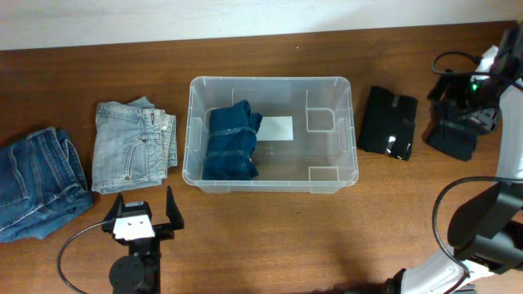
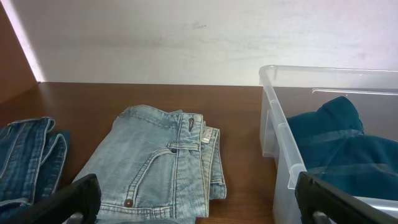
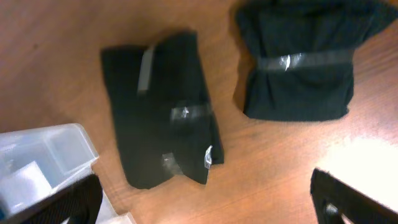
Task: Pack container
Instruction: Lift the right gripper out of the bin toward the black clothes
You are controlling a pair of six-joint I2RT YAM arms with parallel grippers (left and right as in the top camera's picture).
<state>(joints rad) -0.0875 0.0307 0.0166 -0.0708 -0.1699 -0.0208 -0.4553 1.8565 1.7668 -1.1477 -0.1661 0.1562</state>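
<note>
Sitting on the tabletop (image 1: 270,237), the container (image 1: 270,80) holds a folded blue garment (image 1: 233,140) at its left end. Left wrist: left gripper (image 2: 198,186), fingers (image 2: 71,199) gaping wide, empty (pale jeans (image 2: 155,162) lie left of the container). Right wrist: right gripper (image 3: 204,183), fingers (image 3: 357,199) equally wide, empty, black bundles (image 3: 161,112) below.

Container (image 1: 270,80) room right of teal bundle (image 1: 232,140)

Overhead view is evenly lit; only faint shadows are cast around the container (image 1: 270,79). Left wrist view is sharp, with the wall (image 2: 186,37) lit almost to washout. Right wrist view is blurred throughout; strong glare is seen on the table (image 3: 367,149) at lower right.
</note>
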